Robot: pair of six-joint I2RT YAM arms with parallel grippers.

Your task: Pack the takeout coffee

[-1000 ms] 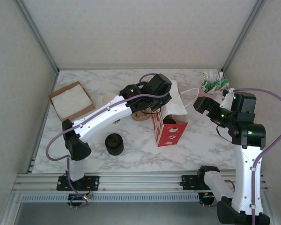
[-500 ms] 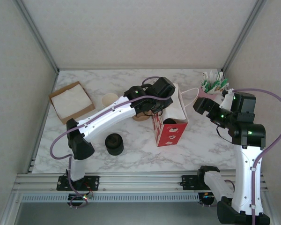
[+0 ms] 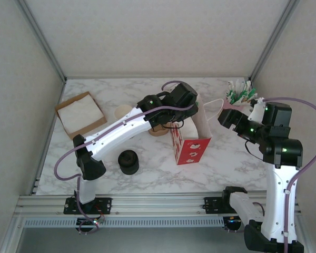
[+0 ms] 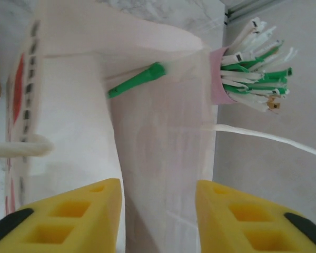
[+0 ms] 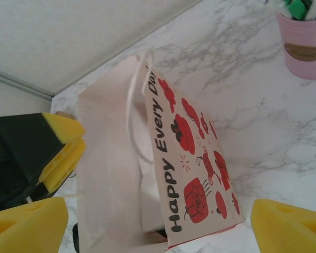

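BAG [image 3: 192,145]: red-and-white paper, standing upright, mouth open, cord handles up. Reference for every place below

TAKEOUT COFFEE: judged to sit down inside the bag, hidden by its walls. A pale shape low in the bag in the right wrist view may be the cup; cannot tell

LEFT GRIPPER [image 3: 185,119]: directly above the bag's mouth, pointing down into it. In the left wrist view [image 4: 158,219] the yellow jaws stand part-way apart with nothing between them, and the bag's pale inside lies below

RIGHT GRIPPER [image 3: 225,118]: just right of the bag, near its handle loop; contact cannot be told. In the right wrist view [image 5: 158,232] the jaws are spread wide, clasping nothing, with the bag's printed face ahead

PINK CUP OF SACHETS [image 3: 239,95]: right of the bag and behind it, apart from it

LID STACK [image 3: 129,162]: black, left of the bag and nearer the arm bases

STACK OF LIDLESS CUPS [image 3: 122,112]: left of the bag, beyond the left arm

NAPKIN TRAY [image 3: 80,113]: far left of the bag

STEP IN HAND (judgement): release of a napkin into the bag. With empty jaws over the mouth, the drop looks done or nearly so

NEXT MOVE (judgement): the left arm should lift straight up out of the mouth, clear of the handles and walls so the bag does not tip. The right gripper is placed to steady the bag if needed. Whether the cup stands upright is worth checking
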